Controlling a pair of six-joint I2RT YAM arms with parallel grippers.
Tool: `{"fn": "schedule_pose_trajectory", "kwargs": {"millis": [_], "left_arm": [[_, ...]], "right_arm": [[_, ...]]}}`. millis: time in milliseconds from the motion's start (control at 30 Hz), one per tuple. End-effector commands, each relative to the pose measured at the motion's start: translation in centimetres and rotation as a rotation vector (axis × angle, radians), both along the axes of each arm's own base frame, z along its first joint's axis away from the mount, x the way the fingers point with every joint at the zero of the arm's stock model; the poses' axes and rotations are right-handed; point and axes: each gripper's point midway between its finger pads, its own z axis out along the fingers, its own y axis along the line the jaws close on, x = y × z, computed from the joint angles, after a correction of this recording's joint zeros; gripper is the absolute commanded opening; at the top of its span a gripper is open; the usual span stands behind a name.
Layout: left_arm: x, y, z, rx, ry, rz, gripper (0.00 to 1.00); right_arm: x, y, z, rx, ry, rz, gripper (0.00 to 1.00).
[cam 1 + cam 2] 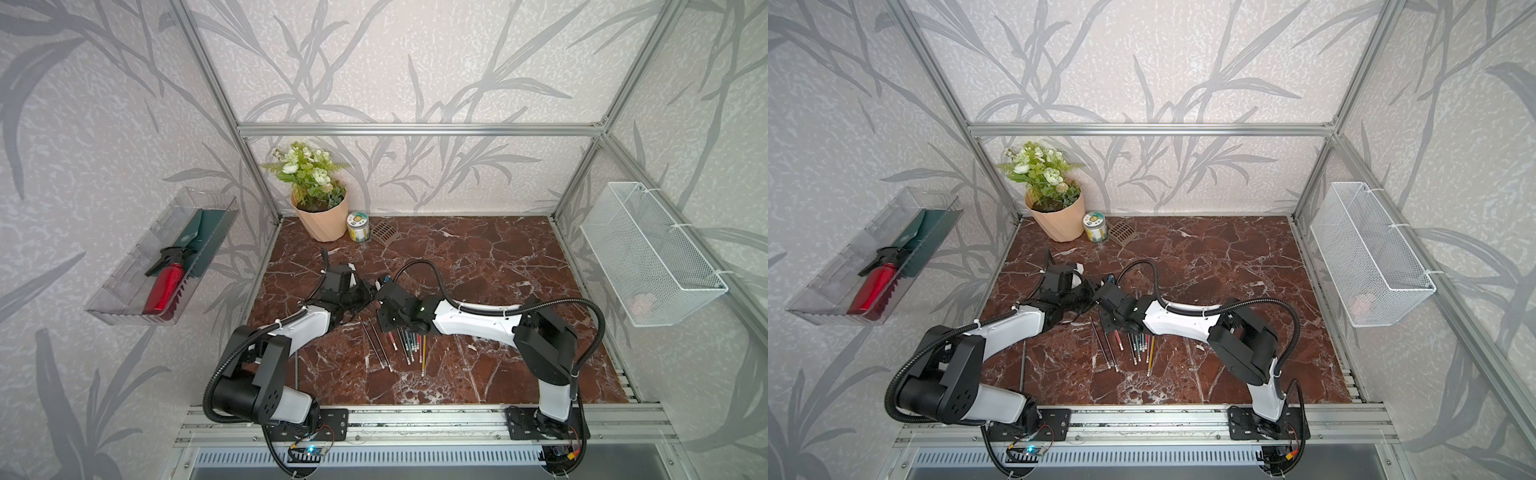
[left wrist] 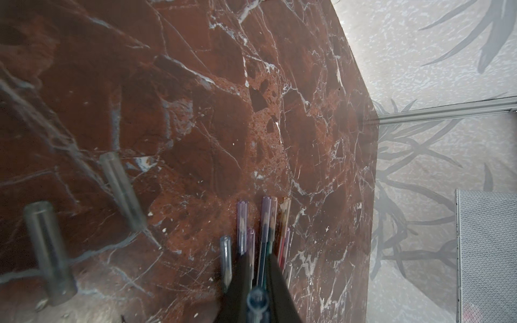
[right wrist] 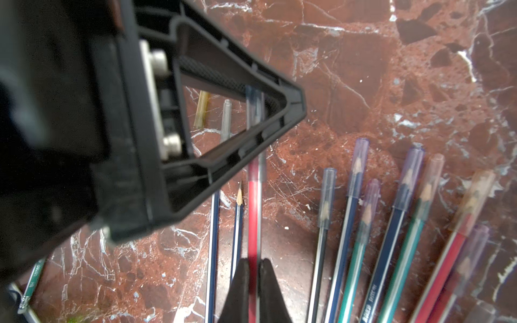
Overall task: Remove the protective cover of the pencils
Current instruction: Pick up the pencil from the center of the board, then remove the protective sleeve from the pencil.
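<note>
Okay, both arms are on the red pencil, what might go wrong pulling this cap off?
The right gripper has its jaws on only the slim red pencil; it may slide out before the cap, clamped by the left gripper, lets go. Capped pencils lie close beside; a jerk could scatter them. Loose caps could roll if bumped.

A blue pencil [image 3: 380, 263] carries pale print along its shaft in the right wrist view, too blurred to read. A green pencil [image 3: 32, 282] and the jar [image 1: 358, 226] bear markings too, none legible.
</note>
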Motion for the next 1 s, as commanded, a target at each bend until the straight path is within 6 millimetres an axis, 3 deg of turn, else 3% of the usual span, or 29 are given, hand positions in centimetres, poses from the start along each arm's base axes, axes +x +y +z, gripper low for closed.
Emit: {"fn": "schedule_pose_trajectory", "kwargs": {"millis": [0,400,967], "left_arm": [[0.7,-1.4,2.2,-0.046,-0.045,-0.033,0.07],[0.4,-1.2,3.1,-0.035,-0.072,-0.032,0.01],[0.5,-1.0,3.0,-0.019,-0.064,-0.030,0.00]], "right_arm": [[-0.1,0.6,0.6,0.027,0.003,0.024,0.03],[-0.3,0.4,1.2,0.035,-0.008,0.029,0.09],[-1.1,-0.9,1.3,0.018,-0.031,0.021,0.36]]}}
